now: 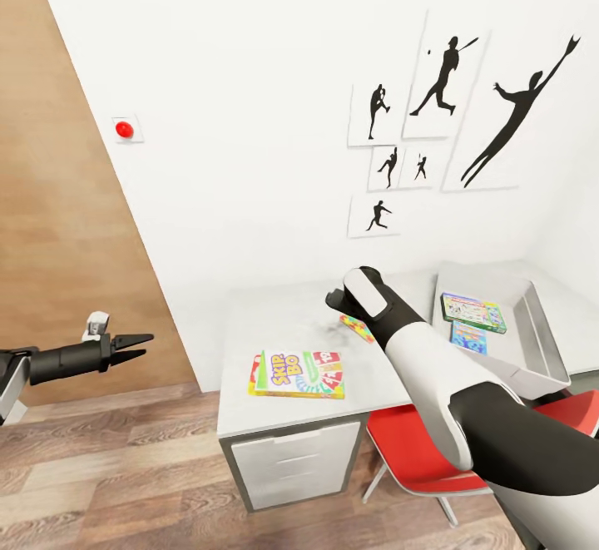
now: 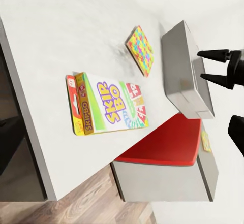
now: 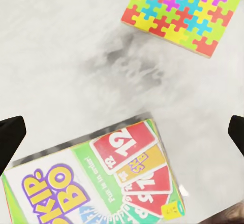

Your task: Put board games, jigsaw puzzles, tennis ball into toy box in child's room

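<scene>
Fingers of the right gripper [image 3: 122,132] stand wide apart above the table [image 1: 283,317], between Skip-Bo box [image 1: 298,374] and jigsaw puzzle [image 1: 356,327], ready to pick; left gripper [image 1: 133,347], wide open, waits aside.

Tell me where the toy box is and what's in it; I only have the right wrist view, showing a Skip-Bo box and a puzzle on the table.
Observer: In the head view, the toy box stands at the table's right end, holding a green game box and a blue game box.
Operator: And the left gripper?
Observer: The left gripper hangs open and empty, off to the left of the table.
Operator: Anything near the table?
Observer: A red chair sits beside the drawers.
</scene>
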`<state>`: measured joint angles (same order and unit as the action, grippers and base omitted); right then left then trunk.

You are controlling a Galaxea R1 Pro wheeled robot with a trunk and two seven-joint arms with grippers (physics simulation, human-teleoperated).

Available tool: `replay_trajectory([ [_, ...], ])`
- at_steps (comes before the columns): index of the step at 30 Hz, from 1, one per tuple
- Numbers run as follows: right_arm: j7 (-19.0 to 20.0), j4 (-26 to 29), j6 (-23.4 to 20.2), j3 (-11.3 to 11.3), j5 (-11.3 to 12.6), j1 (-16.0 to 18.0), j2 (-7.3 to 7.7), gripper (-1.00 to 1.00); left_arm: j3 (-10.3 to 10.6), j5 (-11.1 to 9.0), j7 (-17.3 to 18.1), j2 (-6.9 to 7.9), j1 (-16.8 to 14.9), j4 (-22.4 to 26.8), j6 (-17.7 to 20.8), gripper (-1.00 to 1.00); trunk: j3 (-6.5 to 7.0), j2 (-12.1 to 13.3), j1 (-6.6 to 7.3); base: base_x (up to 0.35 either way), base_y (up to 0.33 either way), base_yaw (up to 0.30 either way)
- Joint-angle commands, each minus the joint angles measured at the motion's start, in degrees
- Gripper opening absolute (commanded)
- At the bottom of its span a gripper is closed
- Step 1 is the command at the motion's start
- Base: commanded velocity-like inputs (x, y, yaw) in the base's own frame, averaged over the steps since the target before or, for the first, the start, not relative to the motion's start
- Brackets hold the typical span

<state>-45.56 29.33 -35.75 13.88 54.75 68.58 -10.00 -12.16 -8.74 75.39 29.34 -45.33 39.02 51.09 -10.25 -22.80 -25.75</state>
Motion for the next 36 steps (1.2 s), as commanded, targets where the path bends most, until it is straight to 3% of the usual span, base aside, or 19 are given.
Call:
replay_trajectory([
  [1,-0.37,0.04,-0.1,0.03,0.29,0.06,0.0,1.0,0.01,-0.14,0.1,-0.01,-0.05,0.0,0.52,1.0,-0.12,-0.12,-0.04,0.0,0.007,0.0],
  [10,-0.37,-0.17,0.48,-0.15,1.45,0.0,0.0,1.0,0.03,-0.16,0.1,0.02,-0.05,0.0,0.66,1.0,-0.12,-0.12,-0.04,0.0,0.094,0.0],
  [15,-0.45,-0.11,0.65,-0.08,7.0,0.04,0.0,1.0,0.03,-0.14,0.1,0.09,-0.07,0.0,0.67,1.0,-0.12,-0.12,-0.04,0.0,0.021,0.0],
  [18,-0.48,-0.07,0.72,-0.03,8.23,0.05,0.0,1.0,0.03,-0.14,0.1,0.05,-0.05,0.0,0.62,1.0,-0.12,-0.12,-0.04,0.0,0.013,0.0],
  [36,-0.06,-0.09,0.65,-0.11,9.18,-0.03,0.0,1.0,0.02,-0.14,0.1,0.1,-0.06,0.0,0.55,1.0,-0.12,-0.12,-0.04,0.0,0.085,0.0],
])
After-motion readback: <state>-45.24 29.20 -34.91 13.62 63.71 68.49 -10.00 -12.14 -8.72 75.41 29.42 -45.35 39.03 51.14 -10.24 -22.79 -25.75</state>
